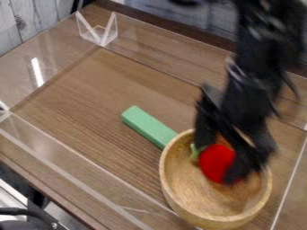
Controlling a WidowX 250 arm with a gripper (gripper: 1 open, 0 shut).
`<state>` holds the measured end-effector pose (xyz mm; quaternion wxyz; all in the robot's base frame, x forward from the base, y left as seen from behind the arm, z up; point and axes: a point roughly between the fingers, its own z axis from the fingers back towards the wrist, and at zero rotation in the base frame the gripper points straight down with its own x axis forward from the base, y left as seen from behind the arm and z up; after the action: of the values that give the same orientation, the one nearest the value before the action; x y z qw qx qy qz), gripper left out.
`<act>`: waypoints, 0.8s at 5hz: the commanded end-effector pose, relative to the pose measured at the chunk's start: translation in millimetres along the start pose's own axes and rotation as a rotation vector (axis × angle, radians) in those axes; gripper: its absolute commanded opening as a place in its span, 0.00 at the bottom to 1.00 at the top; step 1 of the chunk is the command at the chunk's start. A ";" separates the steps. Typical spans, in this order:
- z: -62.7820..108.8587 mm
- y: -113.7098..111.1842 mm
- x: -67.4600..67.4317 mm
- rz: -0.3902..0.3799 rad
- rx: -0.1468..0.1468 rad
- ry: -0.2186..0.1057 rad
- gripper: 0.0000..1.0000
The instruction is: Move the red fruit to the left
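Observation:
The red fruit (216,164), small and round with a green leaf on its left side, lies inside the wooden bowl (180,193) at the front right of the table. My gripper (229,159) is blurred by motion and hangs low over the bowl. It is open, one dark finger on each side of the fruit, and partly hides the fruit's right side. I cannot tell whether the fingers touch the fruit.
A flat green rectangular block (145,125) lies just left of the bowl. Clear plastic walls (36,76) fence in the wooden table, with a clear bracket (96,29) at the back left corner.

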<state>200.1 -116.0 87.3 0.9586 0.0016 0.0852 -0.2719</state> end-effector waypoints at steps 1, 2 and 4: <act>8.4 6.3 -4.1 -0.035 0.019 -0.063 1.00; 11.2 16.5 -9.8 -0.013 0.041 -0.082 1.00; 9.5 25.6 -10.4 -0.128 0.106 -0.141 1.00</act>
<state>201.4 -86.9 88.1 0.9436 0.0277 0.0237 -0.3289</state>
